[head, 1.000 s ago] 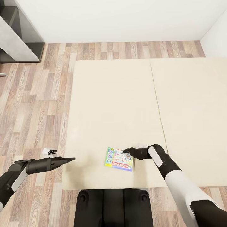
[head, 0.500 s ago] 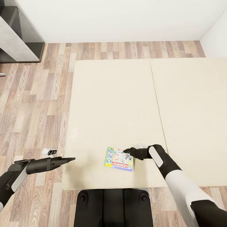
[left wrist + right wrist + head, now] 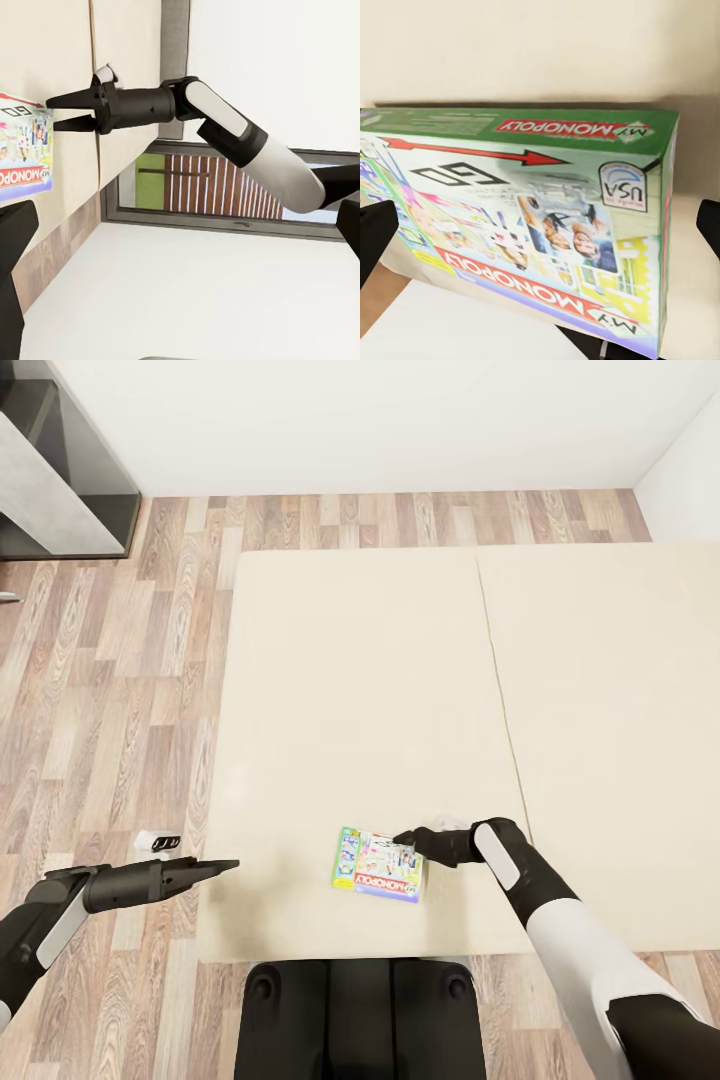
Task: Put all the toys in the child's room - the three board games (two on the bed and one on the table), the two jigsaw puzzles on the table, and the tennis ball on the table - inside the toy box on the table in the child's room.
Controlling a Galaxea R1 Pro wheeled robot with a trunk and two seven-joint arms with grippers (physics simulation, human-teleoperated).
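Observation:
One board game (image 3: 377,865), a flat Monopoly box with green and red edges, lies near the front edge of the bed (image 3: 380,690), on its beige mattress. My right gripper (image 3: 400,843) is open at the box's far right corner, low over the mattress. The right wrist view has that board game (image 3: 532,225) close up between the two wide-apart fingers. From the left wrist, the right gripper (image 3: 54,112) shows its two fingertips apart, just beside the board game (image 3: 22,142). My left gripper (image 3: 225,867) hovers open at the bed's left edge, holding nothing.
Wood-plank floor (image 3: 110,690) runs left of and behind the bed. A dark-grey cabinet unit (image 3: 60,470) stands at the far left corner. A small white and black wrist camera is mounted on the left arm. My black base (image 3: 360,1010) touches the bed's front edge.

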